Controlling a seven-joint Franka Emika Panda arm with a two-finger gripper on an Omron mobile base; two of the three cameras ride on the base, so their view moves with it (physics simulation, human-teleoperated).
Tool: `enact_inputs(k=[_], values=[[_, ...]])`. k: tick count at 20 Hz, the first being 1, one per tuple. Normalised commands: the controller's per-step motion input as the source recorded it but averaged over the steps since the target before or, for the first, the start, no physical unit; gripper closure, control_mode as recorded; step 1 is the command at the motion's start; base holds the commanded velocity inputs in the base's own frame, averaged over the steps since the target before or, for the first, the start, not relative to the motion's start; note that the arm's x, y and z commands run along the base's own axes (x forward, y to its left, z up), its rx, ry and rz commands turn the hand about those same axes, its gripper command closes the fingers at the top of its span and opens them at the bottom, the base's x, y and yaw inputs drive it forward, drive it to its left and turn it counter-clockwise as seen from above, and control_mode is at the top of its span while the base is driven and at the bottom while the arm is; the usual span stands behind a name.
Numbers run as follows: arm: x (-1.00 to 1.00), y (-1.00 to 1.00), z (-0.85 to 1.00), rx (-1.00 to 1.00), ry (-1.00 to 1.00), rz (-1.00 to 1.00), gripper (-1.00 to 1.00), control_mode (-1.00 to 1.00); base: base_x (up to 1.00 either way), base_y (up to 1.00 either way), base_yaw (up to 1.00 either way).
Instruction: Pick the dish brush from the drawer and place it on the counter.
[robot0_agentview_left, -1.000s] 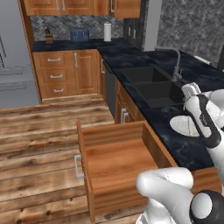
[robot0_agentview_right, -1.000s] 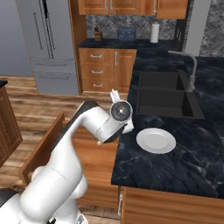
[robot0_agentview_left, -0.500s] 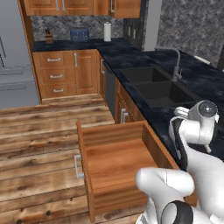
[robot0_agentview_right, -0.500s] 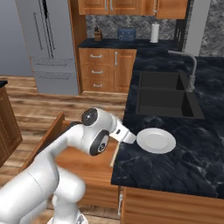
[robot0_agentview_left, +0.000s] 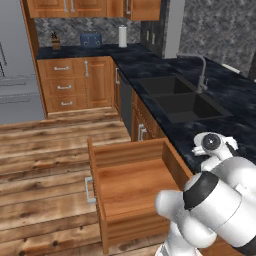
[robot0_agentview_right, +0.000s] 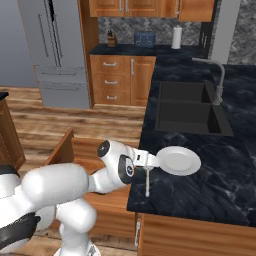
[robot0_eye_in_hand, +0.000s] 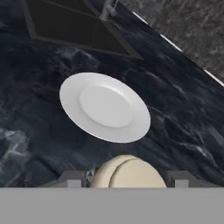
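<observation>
While your hand view shows the brush's (robot0_eye_in_hand: 124, 171) round cream head between the two fingertips of the gripper (robot0_eye_in_hand: 124, 178), clamped on it, the right base view shows its thin pale handle (robot0_agentview_right: 147, 182) hanging below the hand over the counter (robot0_agentview_right: 210, 180) edge. One white plate (robot0_eye_in_hand: 105, 107) lies just ahead of the hand. One drawer (robot0_agentview_left: 131, 187) stands open beneath the arm.

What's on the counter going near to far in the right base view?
Dish brush in the gripper → plate → sink → tap → paper towel roll.
</observation>
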Motion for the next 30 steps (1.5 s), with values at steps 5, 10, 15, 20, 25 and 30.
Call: enact_inputs(k=[5, 10, 15, 20, 25, 30], values=[[0.39, -0.4, -0.13, -0.01, 0.35, 0.33, 1.0, -1.0, 0.0, 0.0, 0.0], [0.45, -0.11, -0.21, 0.0, 0.38, 0.31, 1.0, -1.0, 0.0, 0.0, 0.0], [0.71, -0.02, -0.1, 0.0, 0.44, 0.32, 1.0, -1.0, 0.0, 0.0, 0.0], [0.62, -0.38, -0.09, 0.0, 0.43, 0.34, -1.0, -1.0, 0.0, 0.0, 0.0], [0.1, -0.28, 0.2, 0.05, 0.26, 0.29, -1.0, -1.0, 0.0, 0.0, 0.0], [0.0, -0.06, 0.79, 0.03, 0.28, 0.22, -1.0, -1.0, 0.0, 0.0, 0.0]])
